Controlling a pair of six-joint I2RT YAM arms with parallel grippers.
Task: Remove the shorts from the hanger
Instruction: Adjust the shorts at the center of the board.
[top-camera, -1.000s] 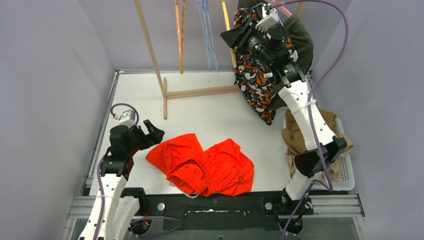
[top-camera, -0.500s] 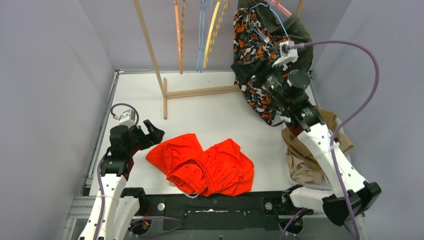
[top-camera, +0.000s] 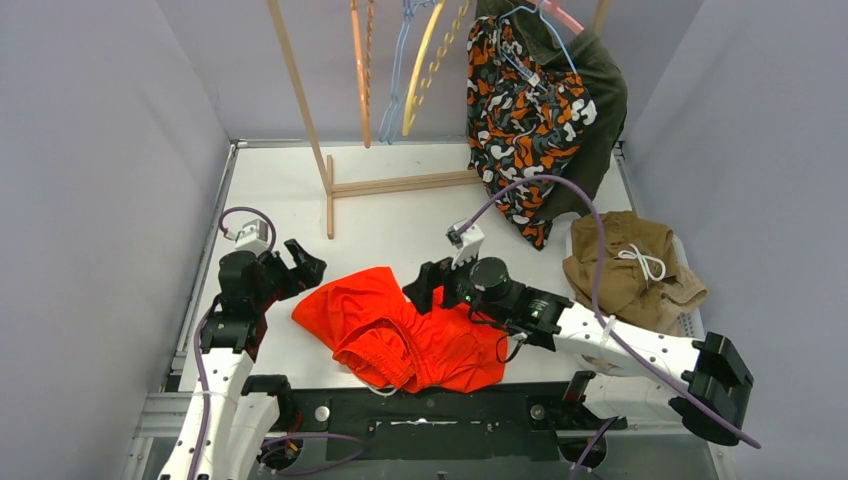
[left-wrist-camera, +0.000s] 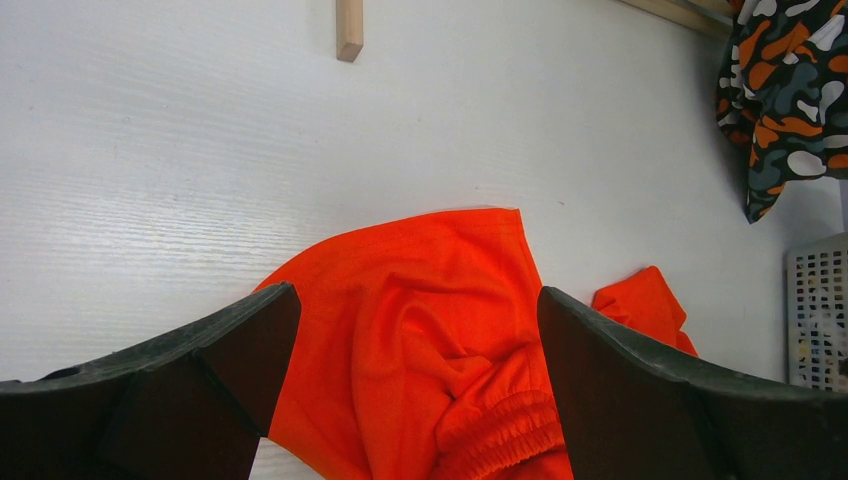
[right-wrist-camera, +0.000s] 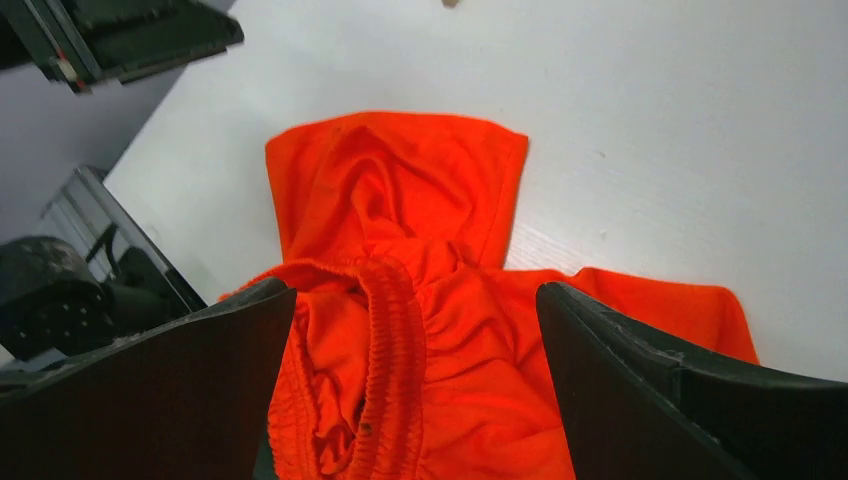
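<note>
- A white desk (top-camera: 400, 205) sits between plain grey walls, with a wooden rack (top-camera: 302, 95) standing at its far side.
- Orange (top-camera: 357, 75), blue (top-camera: 393, 100) and yellow (top-camera: 424, 75) hangers hang bare from the rack.
- The orange-black-white camouflage shorts (top-camera: 520, 120) hang on a hanger at the far right, with the dark green shorts (top-camera: 603, 90) just behind them.
- The brown shorts (top-camera: 620, 270) with a white drawstring lie bunched in a white basket (left-wrist-camera: 815, 310) at the desk's right edge.
- The bright orange-red shorts (top-camera: 400, 335) lie crumpled on the desk near the front edge, off any hanger.
- The right pincer (top-camera: 425, 290) hovers low over the orange-red shorts, jaws spread wide and gripping nothing.
- The left pincer (top-camera: 308, 264) is just left of the same shorts, also released, with its fingers (left-wrist-camera: 200, 360) wide apart and the cloth in view between them.
</note>
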